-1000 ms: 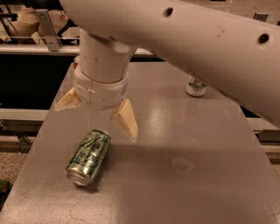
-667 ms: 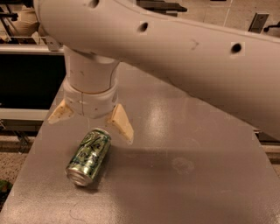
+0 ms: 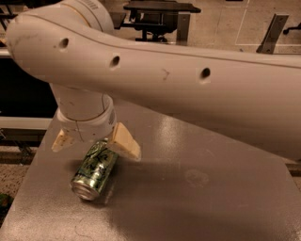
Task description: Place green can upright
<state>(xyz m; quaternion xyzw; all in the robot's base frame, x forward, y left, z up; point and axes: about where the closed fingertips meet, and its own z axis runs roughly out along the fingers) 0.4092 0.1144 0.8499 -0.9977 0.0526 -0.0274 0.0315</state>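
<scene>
The green can [image 3: 94,170] lies on its side on the grey table [image 3: 197,197], near the left edge. Its silver end faces the front left. It has a light green body with dark scribbly lettering. My gripper [image 3: 95,143] hangs from the white arm right above the can's far end. Its two tan fingers [image 3: 124,140] are spread wide, one on each side of the can's upper part. The fingers are open and hold nothing. The can's far end is hidden under the wrist.
The big white arm [image 3: 188,89] crosses the upper view and hides the back of the table. The table's left edge [image 3: 28,179] runs close to the can. A dark chair base [image 3: 160,14] stands on the floor behind.
My gripper has moved down and to the front left, from behind the can to right over its far end. The can has not moved.
</scene>
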